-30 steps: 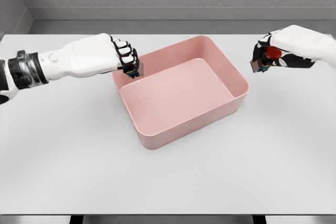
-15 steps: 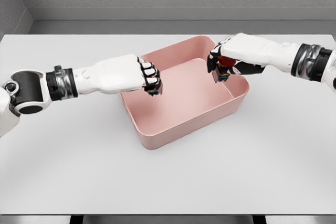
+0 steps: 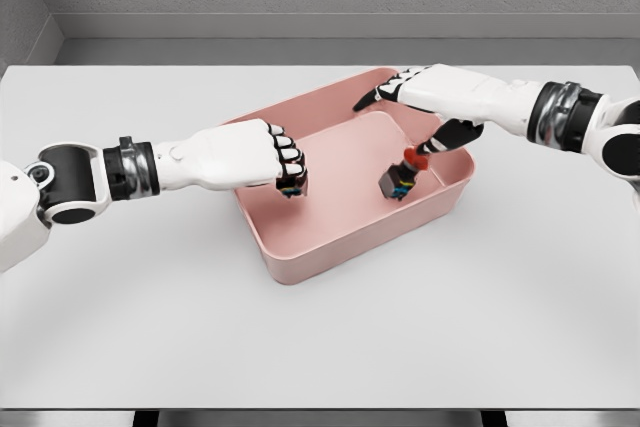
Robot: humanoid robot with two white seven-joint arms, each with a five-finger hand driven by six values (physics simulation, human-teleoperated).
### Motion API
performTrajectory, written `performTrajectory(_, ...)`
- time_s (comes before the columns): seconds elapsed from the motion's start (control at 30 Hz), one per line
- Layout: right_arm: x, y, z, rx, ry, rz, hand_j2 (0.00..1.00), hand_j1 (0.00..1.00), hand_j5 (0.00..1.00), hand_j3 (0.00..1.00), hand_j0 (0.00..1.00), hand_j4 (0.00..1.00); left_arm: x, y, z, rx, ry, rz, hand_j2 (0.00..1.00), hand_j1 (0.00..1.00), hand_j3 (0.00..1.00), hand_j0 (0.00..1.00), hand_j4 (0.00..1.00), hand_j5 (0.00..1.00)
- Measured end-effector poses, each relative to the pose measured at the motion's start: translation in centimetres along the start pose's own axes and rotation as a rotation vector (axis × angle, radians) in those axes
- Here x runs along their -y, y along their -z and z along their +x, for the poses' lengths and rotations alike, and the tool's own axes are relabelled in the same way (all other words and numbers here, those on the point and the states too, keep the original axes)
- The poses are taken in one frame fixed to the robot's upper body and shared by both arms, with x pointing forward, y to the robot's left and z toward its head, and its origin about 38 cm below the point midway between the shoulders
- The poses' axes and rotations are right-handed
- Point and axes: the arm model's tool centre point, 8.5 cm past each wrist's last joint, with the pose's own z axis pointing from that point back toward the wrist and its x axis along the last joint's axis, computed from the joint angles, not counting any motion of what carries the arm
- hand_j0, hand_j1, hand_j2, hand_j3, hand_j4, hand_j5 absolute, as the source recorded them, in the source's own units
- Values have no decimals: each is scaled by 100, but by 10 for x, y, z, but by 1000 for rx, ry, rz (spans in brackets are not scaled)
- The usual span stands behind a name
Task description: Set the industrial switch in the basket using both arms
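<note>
A: Where is the red-capped industrial switch [image 3: 404,173] seen?

B: A small dark block with a red button, it is seen tilted inside the smooth pink rectangular basket [image 3: 300,267], just under the right hand [image 3: 415,89], whose fingers are now spread; half a second ago it was gripped.

A: And the left hand [image 3: 262,155]?

B: It is clenched on a second switch [image 3: 293,186] over the basket's left rim, moved slightly inward above the matte white worktop [image 3: 150,297].

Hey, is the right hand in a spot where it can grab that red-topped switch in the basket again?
Probably yes. The right hand hangs open just above the red-topped switch, which sits inside the pink basket near its right wall. Nothing lies between them; the left hand stays closed on its own switch at the other side.
</note>
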Motion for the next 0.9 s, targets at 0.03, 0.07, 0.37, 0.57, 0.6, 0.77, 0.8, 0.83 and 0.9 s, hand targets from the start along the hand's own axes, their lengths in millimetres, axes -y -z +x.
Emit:
performTrajectory(0.03,0,0,0,0,0,1,100,100,100,100,100,100,0,0,0,0,0,1,63,63,63,63,63,63)
performTrajectory(0.07,0,0,0,0,0,1,100,100,100,100,100,100,-1,0,0,0,1,3,65,65,65,65,65,65)
performTrajectory(0.37,6,-12,-8,-29,-4,-21,100,100,100,100,100,100,-6,2,0,4,4,17,98,98,98,98,98,98)
performTrajectory(0.57,17,-36,-22,-79,-19,-50,100,100,100,100,100,100,-11,3,-2,1,9,31,100,100,100,100,100,100)
performTrajectory(0.6,11,-41,-26,-89,-9,-44,100,100,100,100,100,100,-11,1,-3,-4,5,34,100,100,100,100,100,100)
performTrajectory(0.77,2,-66,-41,-138,-1,-42,100,100,100,100,100,100,-15,-29,-19,-67,-21,38,100,100,100,100,100,100)
performTrajectory(0.8,-3,-71,-44,-147,5,-35,100,100,100,100,100,100,-15,-39,-24,-84,-30,36,100,100,100,100,100,100)
performTrajectory(0.83,-5,-76,-46,-154,5,-33,100,100,100,100,100,100,-16,-49,-27,-100,-38,33,100,100,100,100,100,100)
performTrajectory(0.9,-13,-85,-51,-164,9,-23,100,100,100,100,100,100,-17,-66,-33,-128,-65,31,100,100,100,100,100,100)
